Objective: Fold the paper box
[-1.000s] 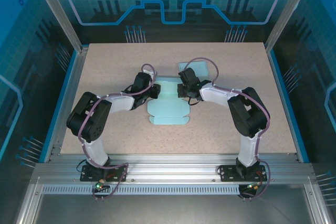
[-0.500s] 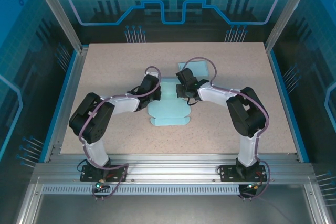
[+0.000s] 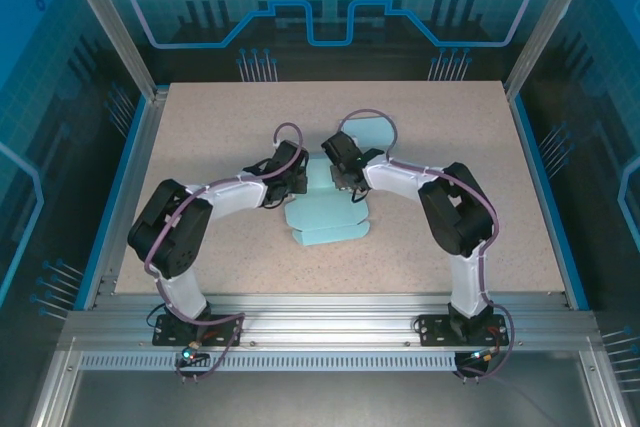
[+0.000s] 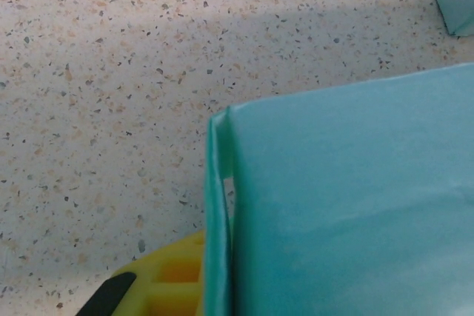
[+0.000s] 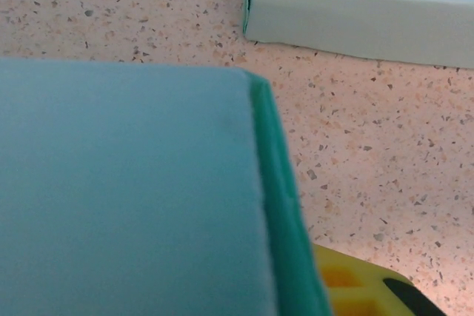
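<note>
A pale teal paper box (image 3: 330, 219), a die-cut sheet of smooth matte card partly folded up, lies at the middle of the speckled beige stone-look bench (image 3: 200, 137), well apart from every edge. Its near part lies flat, with rounded tabs at the 2 near corners. Its far part is raised between the 2 claws. The left claw (image 3: 296, 183) meets the box's left side and the right claw (image 3: 344, 179) its right side.

In the left wrist view, a wall of the box (image 4: 348, 205) takes up the lower right. Its left edge is a crisp upright fold of 2 thin layers with a narrow slit between them. A yellow ribbed plastic finger (image 4: 174, 283) sits just beside that fold on its outer side. The other finger is hidden behind the card, so I cannot tell whether the left claw is pinching the wall.

In the right wrist view, a smooth panel of the box (image 5: 126, 190) covers the left half and ends in a darker green folded edge. A yellow finger (image 5: 344, 279) pokes out just beside that edge. Its partner is hidden, so I cannot tell how wide the right claw stands.

A second teal box of folded card (image 3: 368, 131), rectangular with sharp corners, rests just beyond the claws toward the far edge. The right wrist view shows its straight, shaded side wall (image 5: 370, 24) flat on the bench.
</note>
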You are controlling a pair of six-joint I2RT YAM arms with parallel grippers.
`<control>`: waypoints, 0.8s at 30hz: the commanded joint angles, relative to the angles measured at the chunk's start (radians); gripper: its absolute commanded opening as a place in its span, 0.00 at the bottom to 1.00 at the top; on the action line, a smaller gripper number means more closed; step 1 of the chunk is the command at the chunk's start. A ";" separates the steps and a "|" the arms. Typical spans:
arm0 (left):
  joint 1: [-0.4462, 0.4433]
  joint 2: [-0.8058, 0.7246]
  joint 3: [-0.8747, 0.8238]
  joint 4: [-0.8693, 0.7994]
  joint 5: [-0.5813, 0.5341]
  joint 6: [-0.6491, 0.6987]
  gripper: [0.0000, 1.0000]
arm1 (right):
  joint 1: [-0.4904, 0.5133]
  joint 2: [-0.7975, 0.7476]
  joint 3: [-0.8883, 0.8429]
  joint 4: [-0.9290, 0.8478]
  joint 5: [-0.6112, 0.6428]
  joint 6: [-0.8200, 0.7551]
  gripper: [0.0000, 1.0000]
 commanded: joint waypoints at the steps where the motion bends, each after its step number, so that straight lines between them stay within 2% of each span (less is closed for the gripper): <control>1: -0.002 -0.008 0.064 -0.092 0.023 -0.037 0.04 | 0.012 0.028 0.035 -0.055 0.076 -0.025 0.21; 4: 0.000 0.007 0.097 -0.142 0.023 -0.040 0.04 | 0.017 0.043 0.059 -0.091 0.123 -0.033 0.17; 11: 0.002 0.054 0.165 -0.219 0.048 -0.061 0.05 | 0.034 0.135 0.140 -0.192 0.228 -0.062 0.19; 18: 0.014 0.090 0.199 -0.249 0.098 -0.081 0.05 | 0.039 0.190 0.178 -0.219 0.249 -0.076 0.21; 21: 0.018 0.100 0.208 -0.257 0.112 -0.088 0.05 | 0.043 0.231 0.220 -0.263 0.266 -0.083 0.15; 24: 0.024 0.105 0.209 -0.255 0.126 -0.099 0.06 | 0.048 0.275 0.267 -0.319 0.291 -0.089 0.02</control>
